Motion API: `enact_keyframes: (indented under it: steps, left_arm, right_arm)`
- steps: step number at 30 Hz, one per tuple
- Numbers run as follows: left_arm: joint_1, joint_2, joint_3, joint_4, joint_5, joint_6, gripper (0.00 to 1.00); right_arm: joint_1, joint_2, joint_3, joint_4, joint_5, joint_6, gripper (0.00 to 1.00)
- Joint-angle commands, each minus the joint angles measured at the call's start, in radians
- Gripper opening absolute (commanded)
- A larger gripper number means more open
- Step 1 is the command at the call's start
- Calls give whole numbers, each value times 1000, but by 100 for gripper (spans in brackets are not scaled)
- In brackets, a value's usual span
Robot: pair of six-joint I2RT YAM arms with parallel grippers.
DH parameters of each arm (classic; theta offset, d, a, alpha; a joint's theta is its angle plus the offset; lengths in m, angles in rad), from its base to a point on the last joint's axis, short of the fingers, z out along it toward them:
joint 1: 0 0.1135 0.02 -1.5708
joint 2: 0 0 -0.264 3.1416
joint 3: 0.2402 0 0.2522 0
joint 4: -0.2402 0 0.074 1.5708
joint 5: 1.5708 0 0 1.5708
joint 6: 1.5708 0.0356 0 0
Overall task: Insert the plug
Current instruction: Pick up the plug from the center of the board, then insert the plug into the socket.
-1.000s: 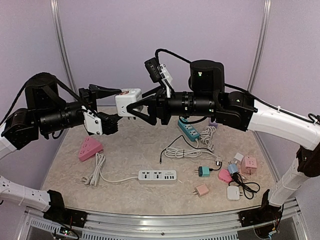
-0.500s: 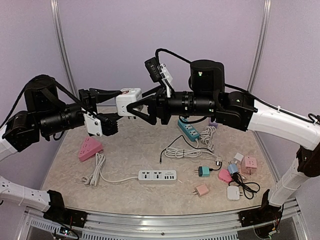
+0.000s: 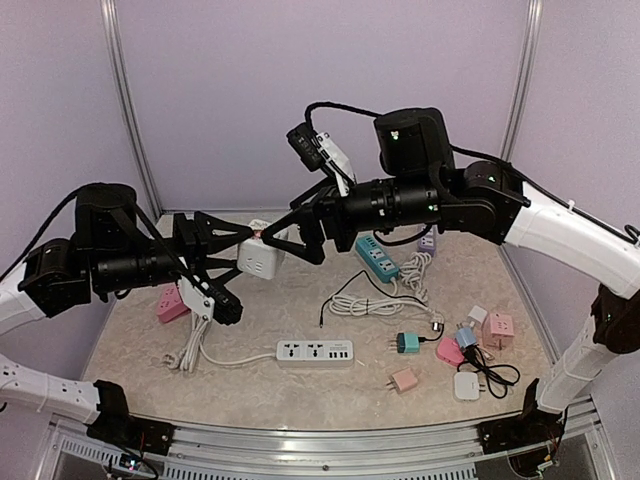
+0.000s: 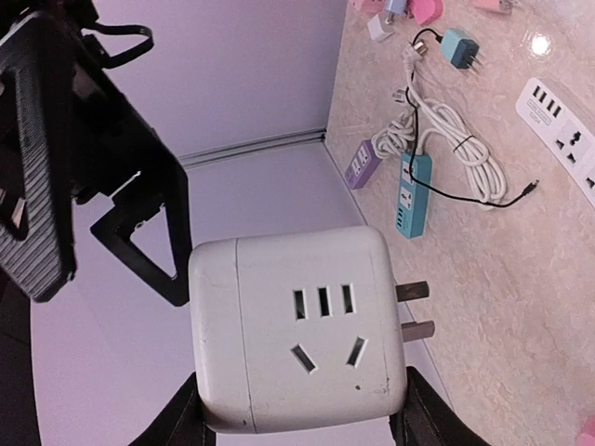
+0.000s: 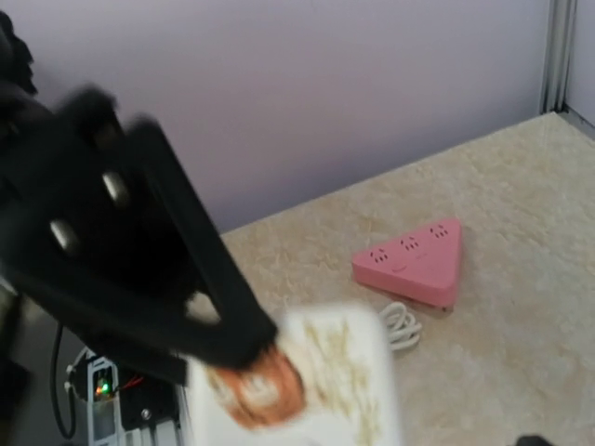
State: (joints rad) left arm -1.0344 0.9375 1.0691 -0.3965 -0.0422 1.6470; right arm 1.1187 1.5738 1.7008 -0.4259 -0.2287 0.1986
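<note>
Left gripper point(image 3: 243, 270) is clamped on the white cube plug point(image 3: 262, 261) — its fingers point(image 4: 183, 423) pinch two opposite sides. The socket face is toward the left wrist cam, and the prongs point(image 4: 414, 311) stick out sideways past the fingers. The plug is in the air over the table point(image 3: 280, 400), not in any socket.

Right gripper point(image 3: 290, 247) is wide open, jaws well apart, tips just beside the plug's far side. Contact — can't tell.

The right wrist view is blurred: the plug sits under one finger point(image 5: 139, 242), with the pink strip point(image 5: 414, 262) on the table beyond the fingertips. The white strip point(image 3: 315, 352) lies below both grippers, well apart from the plug. The teal strip point(image 3: 377, 258) lies behind the right fingers.
</note>
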Motion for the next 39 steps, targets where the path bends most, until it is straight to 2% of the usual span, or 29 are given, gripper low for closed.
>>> enact_keyframes:
  steps: [1, 7, 10, 12, 17, 20, 22, 23, 24, 25, 26, 27, 29, 32, 35, 39]
  left_arm:
    - [-4, 5, -21, -14, -15, 154, 0]
    - [-5, 30, -19, -19, -3, 178, 0]
    - [-9, 30, -28, -19, 0, 181, 0]
    - [-10, 26, -35, -23, 9, 190, 0]
    - [-13, 18, -41, -36, 21, 199, 0]
    - [-15, 18, -42, -36, 18, 196, 0]
    - [-14, 16, -44, -35, 9, 181, 0]
    - [-15, 15, -45, -32, 0, 161, 0]
    - [-15, 15, -45, -25, -16, 129, 21]
    - [-15, 16, -39, -29, -48, 78, 49]
    - [-14, 25, -20, -57, -91, 29, 69]
    - [-5, 38, 4, -106, -136, -49, 79]
    - [39, 76, 87, -279, -170, -228, 85]
    - [178, 128, 162, -564, -96, -437, 87]
    - [346, 155, 89, -687, -77, -543, 87]
    - [520, 224, -16, -764, -131, -701, 87]
  right_arm:
    - [-1, 78, 79, -161, -39, -10, 100]
    - [12, 183, 219, -275, -72, -58, 98]
    - [13, 220, 255, -308, -74, -80, 94]
    - [12, 230, 256, -305, -59, -91, 88]
    - [12, 251, 264, -275, -80, -87, 56]
    - [12, 253, 255, -260, -74, -76, 27]
    - [12, 251, 245, -252, -68, -65, 2]
    - [11, 250, 240, -251, -55, -54, 0]
    - [9, 247, 231, -249, -34, -37, 0]
    - [4, 244, 221, -251, 1, -14, 0]
    - [-2, 241, 210, -254, 48, 24, 0]
    - [-11, 233, 193, -258, 105, 78, 0]
    - [-33, 212, 136, -253, 256, 215, 0]
    - [-55, 168, 7, -217, 377, 407, 0]
    - [-56, 134, -122, -140, 450, 515, 0]
    - [-57, 142, -185, -117, 487, 545, 0]
